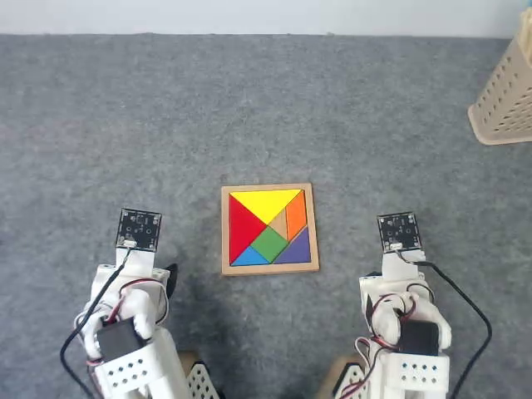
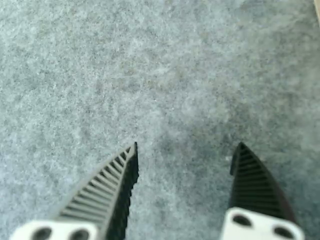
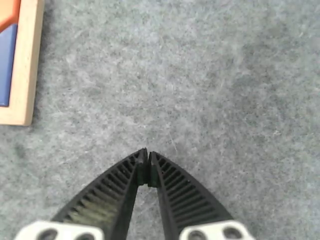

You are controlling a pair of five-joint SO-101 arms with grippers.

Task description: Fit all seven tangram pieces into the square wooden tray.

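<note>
Grey carpet (image 1: 266,108) covers the table, with a pale slotted basket (image 1: 503,91) at the far corner. The square wooden tray (image 1: 270,270) lies between my two arms. I count seven pieces lying flat in it: yellow (image 1: 266,204), red (image 1: 243,229), orange (image 1: 297,220), tan (image 1: 278,224), green (image 1: 269,243), blue (image 1: 248,257) and purple (image 1: 295,248). No gaps show and nothing lies loose on the carpet, so I judge the job finished. My left gripper (image 2: 187,150) hangs wide apart over bare carpet. My right gripper (image 3: 148,152) is pressed closed on nothing, near the tray's corner.
</note>
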